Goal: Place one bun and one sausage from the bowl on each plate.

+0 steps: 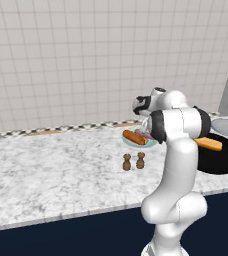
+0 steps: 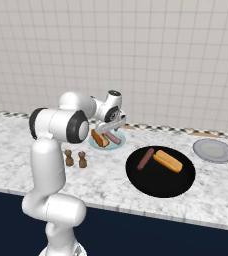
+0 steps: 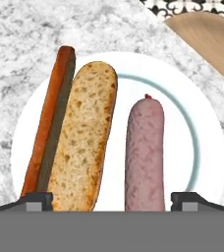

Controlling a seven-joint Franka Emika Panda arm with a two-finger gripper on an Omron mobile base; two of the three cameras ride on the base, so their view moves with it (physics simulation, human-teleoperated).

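Note:
My gripper (image 3: 111, 201) hangs open just over the light blue plate (image 3: 202, 147), its fingertips (image 3: 35, 199) spread wide and clear of the food. On that plate an orange-brown bun (image 3: 84, 138) and a pinkish sausage (image 3: 144, 152) lie side by side. From the right base view, the gripper (image 2: 111, 127) sits above the same plate (image 2: 106, 145), bun (image 2: 99, 138) and sausage (image 2: 113, 138). The black bowl (image 2: 156, 187) to the right holds another sausage (image 2: 146, 158) and bun (image 2: 167, 161). The grey plate (image 2: 213, 150) lies bare at the far right.
Two small brown shakers (image 2: 69, 158) (image 2: 82, 160) stand on the marble counter just in front of the blue plate. A wooden board (image 3: 207, 39) lies against the tiled wall behind the plate. The counter's front edge runs close below the bowl.

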